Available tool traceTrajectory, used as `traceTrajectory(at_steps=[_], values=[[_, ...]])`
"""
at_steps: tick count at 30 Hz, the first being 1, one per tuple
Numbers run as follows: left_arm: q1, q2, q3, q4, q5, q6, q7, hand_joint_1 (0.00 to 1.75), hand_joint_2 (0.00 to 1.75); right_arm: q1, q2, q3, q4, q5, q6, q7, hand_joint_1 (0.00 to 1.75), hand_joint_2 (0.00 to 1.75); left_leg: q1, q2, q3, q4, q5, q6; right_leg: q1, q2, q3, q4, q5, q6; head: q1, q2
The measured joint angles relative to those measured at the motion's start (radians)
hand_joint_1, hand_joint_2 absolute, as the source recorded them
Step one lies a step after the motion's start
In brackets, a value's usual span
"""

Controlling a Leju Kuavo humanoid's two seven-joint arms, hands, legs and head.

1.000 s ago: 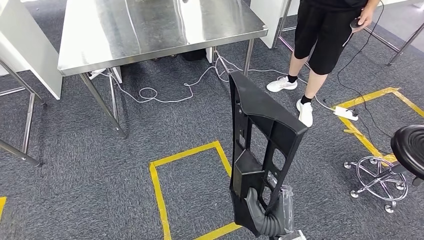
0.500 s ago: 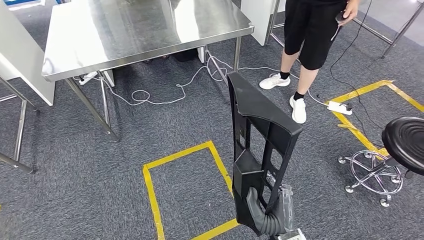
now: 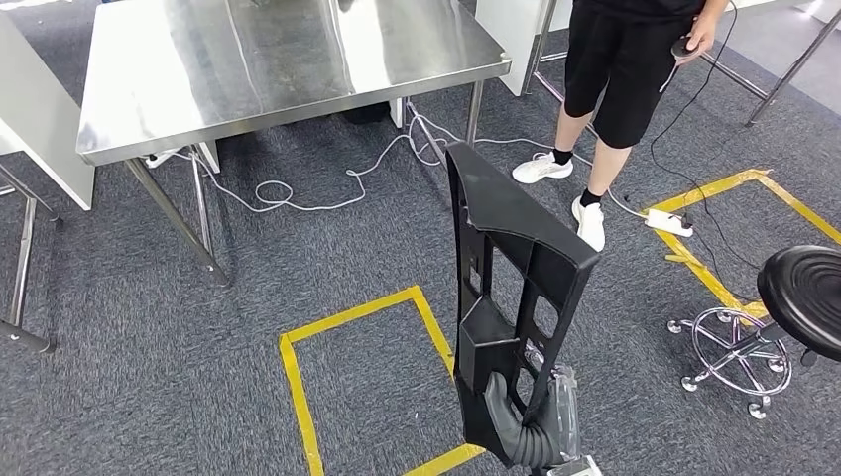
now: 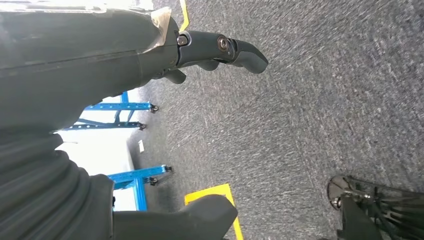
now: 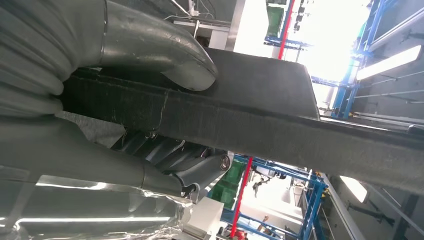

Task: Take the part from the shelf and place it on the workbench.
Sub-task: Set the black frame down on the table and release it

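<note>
Currently the right hand grips the long black moulded plastic part with cut-out windows at its lower end, thumb and fingers clamped on opposite sides, seen close in the right wrist view. Part stands nearly upright above the grey carpet floor, over the yellow tape square, well short of the shiny stainless-steel workbench. Left hand hangs over carpet, fingers apart, holding nothing. Person in black shorts and white shoes stands near the workbench's right corner. Black round stool on chrome wheeled base at right.
</note>
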Motion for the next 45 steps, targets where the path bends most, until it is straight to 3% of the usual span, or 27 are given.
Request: traceTrajectory(at_steps=[2,3,4,6,8,10,13,14,15,17,19,22,24,25,27,29,30,31,33,35,37,38,40,43,44,45], values=[[0.0,-0.001,-0.001,0.0,-0.001,-0.001,0.0,0.0,1.75,0.002,0.0,0.001,0.0,0.003,-0.006,0.001,1.75,1.75,0.002,0.0,0.019,0.0,-0.014,-0.009,-0.006,-0.006,0.047,-0.134,0.077,0.022,0.001,0.0],[0.0,-0.001,-0.002,0.0,-0.001,0.0,0.0,0.0,1.75,0.004,0.0,0.001,0.001,0.005,-0.008,0.001,1.75,1.75,0.001,-0.001,0.028,0.001,-0.021,-0.015,-0.006,-0.01,0.069,-0.194,0.095,0.02,0.001,0.0],[0.0,-0.001,-0.002,0.0,-0.001,0.0,0.0,0.0,1.75,0.005,0.0,0.002,0.001,0.006,-0.01,0.002,1.75,1.75,0.0,0.0,0.032,0.001,-0.028,-0.022,-0.004,-0.014,0.085,-0.229,0.102,0.01,0.001,0.0],[0.0,-0.001,-0.002,0.001,-0.001,0.003,0.0,0.0,1.75,0.009,0.001,0.002,0.001,0.012,-0.011,0.006,1.75,1.75,-0.003,0.003,0.038,0.008,-0.036,-0.036,-0.001,-0.014,0.091,-0.241,0.096,-0.019,-0.001,0.0],[0.0,-0.001,-0.003,0.001,-0.001,0.007,0.002,0.0,1.75,0.012,0.004,0.003,0.0,0.02,-0.012,0.012,1.75,1.75,-0.001,0.004,0.039,0.028,-0.043,-0.046,-0.008,-0.008,0.106,-0.244,0.105,-0.033,-0.003,0.0],[-0.001,-0.001,-0.004,0.0,-0.001,0.011,0.001,0.0,1.75,0.01,0.01,0.003,-0.002,0.027,-0.011,0.016,1.75,1.75,0.003,0.001,0.004,0.096,-0.065,-0.054,-0.013,-0.004,0.123,-0.247,0.1,-0.042,-0.006,0.0],[0.002,-0.002,-0.004,0.001,-0.001,0.013,-0.003,0.0,1.75,0.009,0.017,0.003,-0.003,0.031,-0.008,0.019,1.75,1.75,0.004,-0.002,-0.118,0.264,-0.129,-0.064,-0.008,0.001,0.132,-0.247,0.087,-0.054,-0.009,0.0],[0.004,-0.002,-0.004,0.001,-0.001,0.013,-0.002,0.0,1.75,0.01,0.018,0.003,-0.003,0.031,-0.006,0.02,1.75,1.75,0.004,-0.003,-0.148,0.286,-0.131,-0.063,-0.006,0.004,0.137,-0.247,0.081,-0.056,-0.009,0.0],[0.006,-0.002,-0.004,0.001,-0.001,0.013,-0.002,0.0,1.75,0.01,0.018,0.003,-0.003,0.031,-0.004,0.021,1.75,1.75,0.004,-0.003,-0.16,0.274,-0.111,-0.06,-0.003,0.007,0.145,-0.247,0.074,-0.056,-0.009,0.0],[0.008,-0.002,-0.004,0.001,-0.001,0.014,-0.002,0.0,1.75,0.01,0.019,0.003,-0.003,0.031,0.003,0.021,1.75,1.75,0.001,-0.003,-0.136,0.163,-0.02,-0.045,0.0,0.01,0.162,-0.249,0.059,-0.055,-0.009,0.0],[0.008,0.001,-0.004,0.002,0.0,0.014,-0.004,0.0,1.75,0.009,0.019,0.003,-0.002,0.029,0.008,0.021,1.75,1.75,-0.009,-0.003,-0.107,0.07,0.029,-0.028,0.004,0.012,0.179,-0.252,0.044,-0.048,-0.007,0.0],[0.009,0.003,-0.004,0.002,0.002,0.014,-0.006,0.0,1.75,0.01,0.018,0.004,-0.002,0.026,0.01,0.018,1.75,1.75,-0.021,-0.006,-0.083,0.032,0.028,-0.005,0.01,0.014,0.206,-0.25,0.04,-0.026,-0.009,0.0],[0.01,0.004,-0.003,0.002,0.002,0.014,-0.005,0.0,1.75,0.01,0.017,0.004,-0.003,0.024,0.01,0.017,1.75,1.75,-0.017,-0.005,-0.058,0.021,0.034,0.009,0.015,0.009,0.203,-0.219,0.032,-0.016,-0.007,0.0],[0.01,0.004,-0.003,0.002,0.002,0.014,-0.005,0.0,1.75,0.009,0.016,0.004,-0.003,0.023,0.01,0.016,1.75,1.75,-0.014,-0.005,-0.047,0.019,0.032,0.013,0.015,0.006,0.182,-0.18,0.021,-0.015,-0.005,0.0],[0.01,0.004,-0.003,0.002,0.003,0.014,-0.007,0.0,1.75,0.009,0.015,0.004,-0.003,0.023,0.01,0.016,1.75,1.75,-0.012,-0.005,-0.038,0.017,0.023,0.018,0.012,0.001,0.102,-0.058,-0.02,-0.02,0.0,0.0],[0.012,0.003,-0.003,0.002,0.004,0.014,-0.008,0.0,1.75,0.012,0.012,0.004,-0.002,0.023,0.01,0.016,1.75,1.75,-0.012,-0.006,-0.028,0.017,0.009,0.016,0.009,0.001,0.027,0.027,-0.052,-0.02,0.002,0.0],[0.014,0.003,-0.003,0.002,0.004,0.014,-0.008,0.0,1.75,0.014,0.011,0.005,-0.002,0.022,0.01,0.016,1.75,1.75,-0.011,-0.007,-0.02,0.017,0.002,0.013,0.007,0.0,0.013,0.022,-0.043,-0.012,0.003,0.0],[0.016,0.002,-0.003,0.002,0.005,0.014,-0.008,0.0,1.75,0.015,0.01,0.005,-0.002,0.021,0.009,0.015,1.75,1.75,-0.011,-0.008,-0.008,0.018,-0.006,0.01,0.005,0.0,0.017,-0.019,-0.014,-0.001,0.003,0.0],[0.018,0.002,-0.003,0.003,0.005,0.014,-0.008,0.0,1.75,0.016,0.007,0.005,-0.002,0.019,0.007,0.013,1.75,1.75,-0.01,-0.01,0.016,0.018,-0.025,0.002,0.001,-0.004,0.052,-0.15,0.071,0.018,0.004,0.0],[0.019,0.002,-0.003,0.003,0.006,0.014,-0.009,0.0,1.75,0.015,0.006,0.007,-0.001,0.016,0.006,0.012,1.75,1.75,-0.011,-0.009,0.028,0.018,-0.041,-0.011,0.003,-0.01,0.074,-0.224,0.109,0.004,0.004,0.0],[0.019,0.003,-0.003,0.004,0.006,0.014,-0.01,0.0,1.75,0.017,0.004,0.009,-0.001,0.014,0.006,0.011,1.75,1.75,-0.013,-0.008,0.032,0.024,-0.046,-0.022,0.003,-0.012,0.082,-0.232,0.108,-0.021,0.002,0.0],[0.019,0.003,-0.003,0.003,0.006,0.014,-0.009,0.0,1.75,0.019,0.004,0.009,-0.001,0.014,0.005,0.01,1.75,1.75,-0.012,-0.007,0.028,0.035,-0.046,-0.027,-0.001,-0.01,0.09,-0.236,0.113,-0.027,0.0,0.0],[0.018,0.003,-0.003,0.003,0.006,0.013,-0.008,0.0,1.75,0.019,0.004,0.01,-0.002,0.013,0.005,0.008,1.75,1.75,-0.008,-0.009,-0.005,0.101,-0.046,-0.036,-0.009,-0.007,0.11,-0.244,0.108,-0.037,-0.002,0.0],[0.02,0.003,-0.003,0.004,0.006,0.013,-0.01,0.0,1.75,0.019,0.003,0.01,-0.002,0.012,0.003,0.006,1.75,1.75,0.001,-0.01,-0.125,0.27,-0.103,-0.054,-0.01,-0.006,0.129,-0.249,0.092,-0.053,-0.005,0.0],[0.021,0.004,-0.003,0.004,0.005,0.013,-0.009,0.0,1.75,0.019,0.003,0.01,-0.002,0.012,0.003,0.005,1.75,1.75,0.003,-0.01,-0.158,0.3,-0.121,-0.058,-0.01,-0.004,0.135,-0.249,0.086,-0.055,-0.006,0.0],[0.022,0.004,-0.003,0.004,0.004,0.012,-0.009,0.0,1.75,0.02,0.002,0.01,-0.002,0.011,0.002,0.005,1.75,1.75,0.005,-0.01,-0.176,0.301,-0.121,-0.06,-0.01,-0.002,0.143,-0.249,0.079,-0.054,-0.006,0.0]])
